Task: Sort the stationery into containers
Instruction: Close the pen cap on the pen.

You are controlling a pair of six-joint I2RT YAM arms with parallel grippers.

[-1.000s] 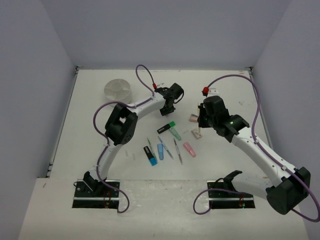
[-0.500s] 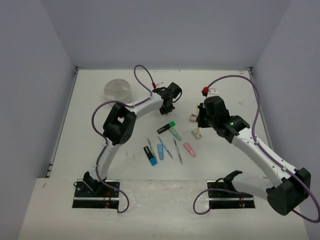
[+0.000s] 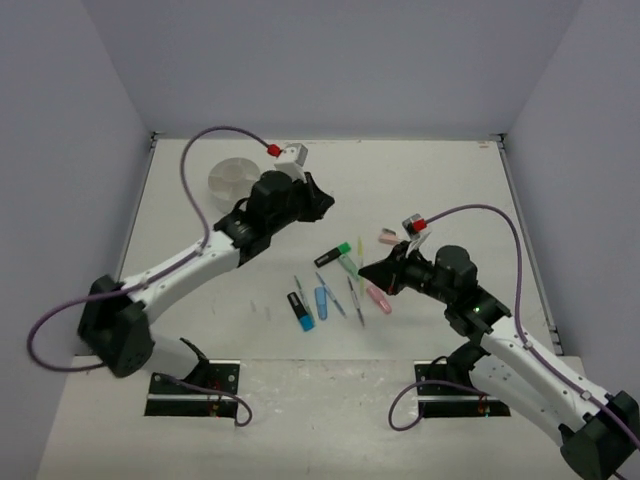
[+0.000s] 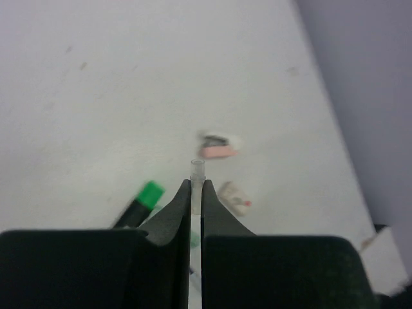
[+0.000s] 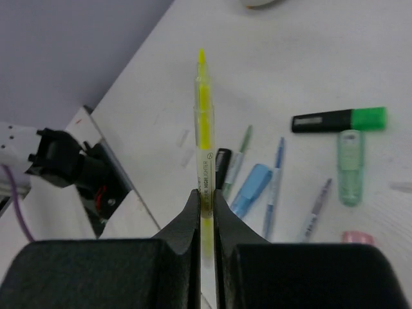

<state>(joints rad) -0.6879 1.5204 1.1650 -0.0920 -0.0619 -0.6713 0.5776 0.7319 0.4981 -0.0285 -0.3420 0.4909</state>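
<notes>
My left gripper (image 3: 322, 201) is shut on a clear pen (image 4: 197, 170) cap and holds it above the table, behind the pile. My right gripper (image 3: 372, 271) is shut on the yellow stick (image 5: 204, 116), lifted over the pile's right side. On the table lie a black highlighter with a green cap (image 3: 333, 251), a green highlighter (image 3: 350, 266), a pink highlighter (image 3: 379, 298), a light blue highlighter (image 3: 321, 301), a black and blue highlighter (image 3: 300, 309) and thin pens (image 3: 357, 300). A pink eraser (image 3: 387, 238) lies at the right. The white tub (image 3: 234, 178) stands at the back left.
The left wrist view shows the pink eraser (image 4: 217, 150) and a tan eraser (image 4: 235, 196) beyond the fingertips. A small pale scrap (image 3: 266, 312) lies left of the pile. Grey walls close in the table on three sides.
Both arms have swung to new poses. My left gripper rose well up from the table. My right gripper moved toward me and left, over the highlighters, with the yellow stick in it.
</notes>
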